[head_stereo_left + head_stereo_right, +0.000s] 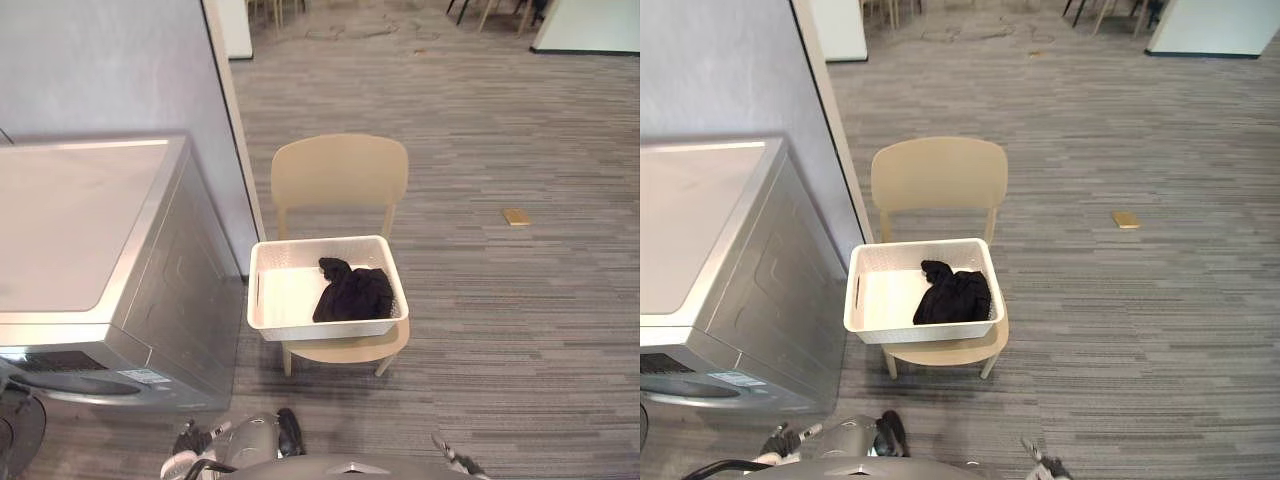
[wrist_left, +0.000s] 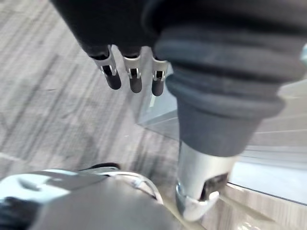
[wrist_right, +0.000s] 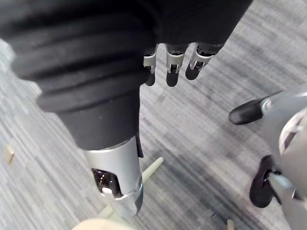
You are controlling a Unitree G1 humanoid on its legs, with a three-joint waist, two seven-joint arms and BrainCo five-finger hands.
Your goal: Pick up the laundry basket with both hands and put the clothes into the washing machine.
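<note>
The white laundry basket [image 1: 300, 326] sits on the seat of a beige chair [image 1: 340, 172], with a black garment [image 1: 352, 293] heaped in its right half. The silver-grey washing machine [image 1: 80, 220] stands just beside the chair on the left. The left hand [image 2: 135, 79] and the right hand [image 3: 172, 64] both hang low over the carpet on the near side, well apart from the basket, fingers straight and relaxed, nothing in either. The step in hand looks to be the reach for the basket. To do it well, bring both hands up and forward together, one to each short side wall, and take hold under the rim at matching points. A slot handle shows in the left wall; the right one cannot be made out. The basket's left side is close to the machine, so that hand probably needs to come in from the near side. The load lies to the right, so expect the basket to tip that way; lift it level and straight up off the seat.
</note>
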